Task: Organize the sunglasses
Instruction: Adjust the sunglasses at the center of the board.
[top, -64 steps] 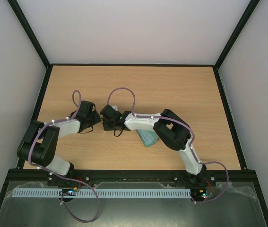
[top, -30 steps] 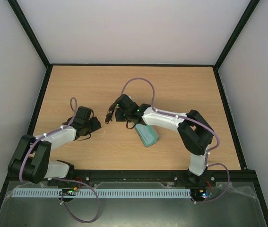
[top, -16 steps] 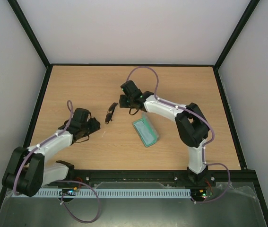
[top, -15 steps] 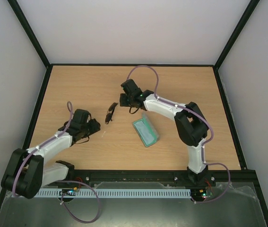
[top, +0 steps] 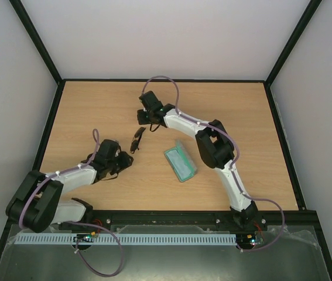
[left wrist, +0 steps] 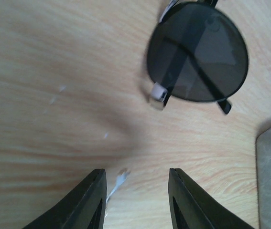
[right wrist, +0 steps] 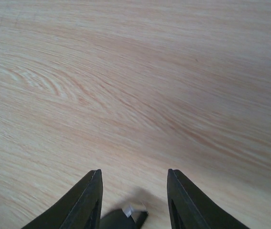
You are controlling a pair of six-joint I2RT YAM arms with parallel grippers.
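The sunglasses [top: 136, 139] lie folded on the wooden table [top: 95, 105], dark round lenses in a thin frame. In the left wrist view one lens [left wrist: 197, 52] lies ahead of my left gripper [left wrist: 137, 191], which is open with bare wood between its fingers. From above, the left gripper [top: 123, 160] sits just near-left of the sunglasses. My right gripper [top: 145, 112] hovers just beyond them and is open. In the right wrist view a dark piece with a silver end [right wrist: 128, 215], probably part of the sunglasses, shows low between the right gripper [right wrist: 134, 191] fingers.
A grey rectangular case [top: 180, 163] with a light blue cloth inside lies open to the right of the sunglasses; its edge [left wrist: 268, 176] shows at the right of the left wrist view. Black frame rails border the table.
The right gripper left the sunglasses on the table and swung to their far side. The left gripper drew back, then came right toward them, its jaws narrowing.
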